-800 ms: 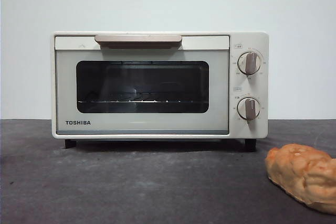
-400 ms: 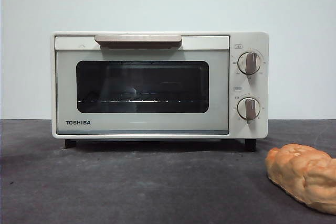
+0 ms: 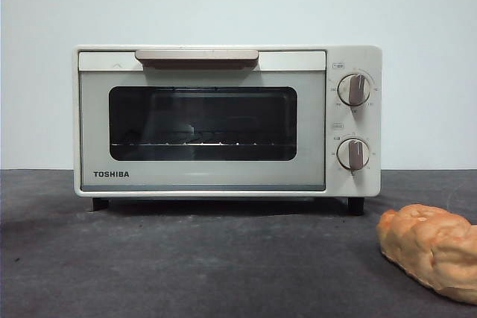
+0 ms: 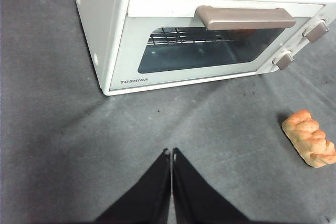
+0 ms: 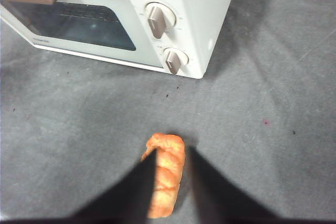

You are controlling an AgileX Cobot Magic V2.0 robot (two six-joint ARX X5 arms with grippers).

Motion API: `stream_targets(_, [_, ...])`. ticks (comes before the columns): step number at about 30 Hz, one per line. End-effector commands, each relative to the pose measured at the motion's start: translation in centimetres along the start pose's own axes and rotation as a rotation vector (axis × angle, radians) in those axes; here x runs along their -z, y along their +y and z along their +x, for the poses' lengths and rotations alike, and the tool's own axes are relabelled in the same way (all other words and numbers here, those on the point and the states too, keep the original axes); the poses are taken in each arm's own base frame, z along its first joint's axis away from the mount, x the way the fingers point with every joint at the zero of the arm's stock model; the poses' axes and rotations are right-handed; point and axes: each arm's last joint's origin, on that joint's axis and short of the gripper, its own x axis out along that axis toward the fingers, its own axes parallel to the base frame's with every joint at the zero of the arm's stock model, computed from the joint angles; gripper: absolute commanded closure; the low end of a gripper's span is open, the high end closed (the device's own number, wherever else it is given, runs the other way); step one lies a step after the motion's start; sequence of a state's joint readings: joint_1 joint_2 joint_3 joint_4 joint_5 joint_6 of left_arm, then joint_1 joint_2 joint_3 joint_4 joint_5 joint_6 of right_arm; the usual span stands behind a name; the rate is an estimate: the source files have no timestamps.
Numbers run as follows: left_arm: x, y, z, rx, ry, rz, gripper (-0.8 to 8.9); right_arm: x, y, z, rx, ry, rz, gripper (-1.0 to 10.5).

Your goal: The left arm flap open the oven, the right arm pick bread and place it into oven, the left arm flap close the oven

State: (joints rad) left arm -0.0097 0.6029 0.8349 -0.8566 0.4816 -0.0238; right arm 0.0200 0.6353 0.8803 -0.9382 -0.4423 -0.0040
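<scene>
- The oven (image 3: 227, 121) is seen standing on the dark bench (image 3: 186, 266) with its door closed; the handle (image 3: 197, 56) lies across the top of the door.
- The bread (image 3: 432, 251) is laid on the bench in front of the oven's knob side, apart from it.
- The left gripper (image 4: 171, 154) is held above bare bench before the oven, jaws pressed together, empty.
- The right gripper (image 5: 171, 157) is held over the bread, jaws parted astride it; contact cannot be told.

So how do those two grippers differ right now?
The left gripper has its jaws pressed shut, while the right gripper has them apart. The left one hangs over bare table before the closed oven; the right one hangs above the bread, its jaws either side of it in that view. Both are black and hold nothing.
</scene>
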Motion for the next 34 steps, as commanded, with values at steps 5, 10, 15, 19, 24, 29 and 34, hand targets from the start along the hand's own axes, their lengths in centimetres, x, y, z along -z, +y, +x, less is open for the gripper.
stream_targets(5, [-0.5,-0.2,-0.3,0.008,-0.017,0.025,7.98,-0.2,0.6,-0.1,-0.038,0.014,-0.016,6.1])
stream_targets(10, [-0.5,-0.2,-0.3,0.008,-0.017,0.025,7.98,-0.2,0.7,0.4,-0.062,0.061,0.002,6.1])
stream_targets(15, [-0.5,-0.2,-0.3,0.008,-0.016,0.022,7.98,-0.1,0.8,2.0,-0.092,0.14,0.03,6.1])
stream_targets(19, [-0.5,-0.2,-0.3,0.008,-0.016,0.022,7.98,0.7,0.6,4.0,-0.092,0.197,0.05,6.0])
stream_targets(24, [-0.5,-0.2,-0.3,0.008,-0.017,0.022,7.98,2.9,0.6,7.6,-0.113,0.26,0.093,5.6])
stream_targets(29, [-0.5,-0.2,-0.3,0.008,-0.017,0.022,7.98,4.9,0.9,10.4,-0.074,0.299,0.099,5.6])
stream_targets(34, [-0.5,-0.2,-0.3,0.008,-0.017,0.023,7.98,5.8,1.7,12.5,-0.022,0.327,0.063,5.6])
